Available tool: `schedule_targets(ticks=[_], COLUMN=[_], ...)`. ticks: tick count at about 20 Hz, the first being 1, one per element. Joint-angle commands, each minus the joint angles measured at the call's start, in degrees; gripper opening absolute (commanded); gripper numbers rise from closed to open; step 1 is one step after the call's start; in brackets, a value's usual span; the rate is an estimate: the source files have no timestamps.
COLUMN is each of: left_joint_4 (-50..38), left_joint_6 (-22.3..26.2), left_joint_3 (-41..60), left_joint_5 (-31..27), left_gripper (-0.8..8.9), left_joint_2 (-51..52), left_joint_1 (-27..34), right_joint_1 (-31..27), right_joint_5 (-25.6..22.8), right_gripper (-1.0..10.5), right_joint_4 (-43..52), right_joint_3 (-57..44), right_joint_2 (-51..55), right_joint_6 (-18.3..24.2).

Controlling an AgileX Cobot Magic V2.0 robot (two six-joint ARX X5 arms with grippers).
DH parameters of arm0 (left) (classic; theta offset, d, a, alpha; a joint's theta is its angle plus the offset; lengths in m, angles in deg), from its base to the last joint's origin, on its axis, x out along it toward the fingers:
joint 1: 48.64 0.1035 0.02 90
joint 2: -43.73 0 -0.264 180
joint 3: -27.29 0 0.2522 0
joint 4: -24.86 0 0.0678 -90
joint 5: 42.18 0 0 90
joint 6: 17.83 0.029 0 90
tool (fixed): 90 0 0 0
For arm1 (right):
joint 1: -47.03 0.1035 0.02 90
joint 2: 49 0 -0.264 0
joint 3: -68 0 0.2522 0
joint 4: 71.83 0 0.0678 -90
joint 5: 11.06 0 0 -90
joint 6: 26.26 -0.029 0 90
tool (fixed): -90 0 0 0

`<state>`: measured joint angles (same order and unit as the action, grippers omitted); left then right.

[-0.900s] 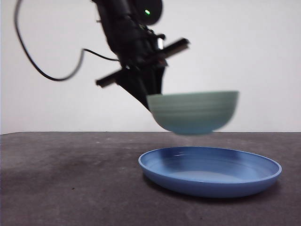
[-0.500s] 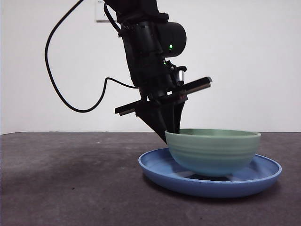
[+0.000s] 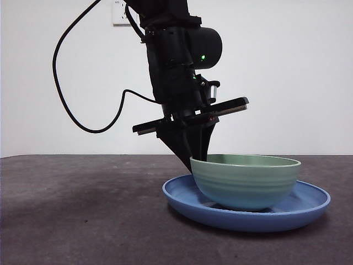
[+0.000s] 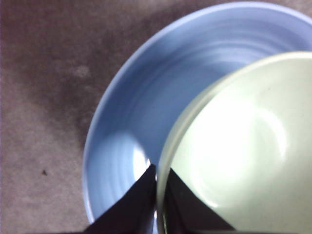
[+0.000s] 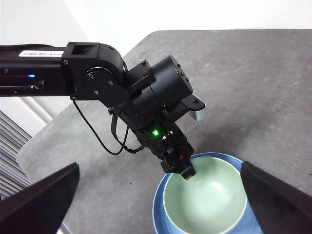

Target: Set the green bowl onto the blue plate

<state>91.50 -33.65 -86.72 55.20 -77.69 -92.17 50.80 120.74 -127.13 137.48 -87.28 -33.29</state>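
Front view: left pincer [image 3: 194, 156] grips green bowl [image 3: 245, 181] resting on blue plate [image 3: 182, 194].

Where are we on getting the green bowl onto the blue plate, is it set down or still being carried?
Set down: the green bowl sits inside the blue plate, toward one side rather than centred. In hand: the left gripper is clamped on the bowl's rim, one jaw inside, one outside. Left: open and lift clear. The right gripper waits open above.

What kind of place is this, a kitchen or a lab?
Probably a robot lab or test bench, not a kitchen: a bare dark grey table before a plain white wall, with only a bowl on a plate, gripped by the left gripper.
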Motion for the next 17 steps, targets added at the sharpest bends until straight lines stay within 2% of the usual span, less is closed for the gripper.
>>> schedule_targets(ticks=[1, 4, 7, 10, 12, 13, 17], left_joint_4=[-0.6, -0.7, 0.0, 2.4, 2.9, 3.2, 7.4], left_joint_6=[-0.1, -0.1, -0.1, -0.1, 0.5, 1.2, 5.2], left_joint_3=[-1.7, -1.7, -1.9, -3.6, -4.3, -4.3, -4.3], left_joint_5=[-0.2, -0.2, -0.1, -0.2, -0.4, -0.5, -4.3], left_gripper=[0.20, 0.68, 3.01, 3.97, 4.98, 5.30, 5.40], left_joint_2=[-1.9, -1.9, -1.8, -0.5, 2.0, 4.0, 13.2], left_joint_1=[-0.7, -0.6, -0.3, 0.0, 0.2, 0.4, 0.4], right_joint_1=[0.2, 0.2, 0.2, 0.2, 0.2, 0.2, 0.2], right_joint_5=[-0.1, -0.1, -0.1, -0.1, -0.1, -0.1, -0.1], right_gripper=[6.1, 6.1, 6.1, 6.1, 6.1, 6.1, 6.1], right_joint_4=[0.3, 0.3, 0.3, 0.3, 0.3, 0.3, 0.3], right_joint_3=[1.0, 1.0, 1.0, 1.0, 1.0, 1.0, 1.0], right_joint_2=[-0.2, -0.2, -0.2, -0.2, -0.2, -0.2, -0.2], right_joint_6=[0.6, 0.6, 0.6, 0.6, 0.6, 0.6, 0.6])
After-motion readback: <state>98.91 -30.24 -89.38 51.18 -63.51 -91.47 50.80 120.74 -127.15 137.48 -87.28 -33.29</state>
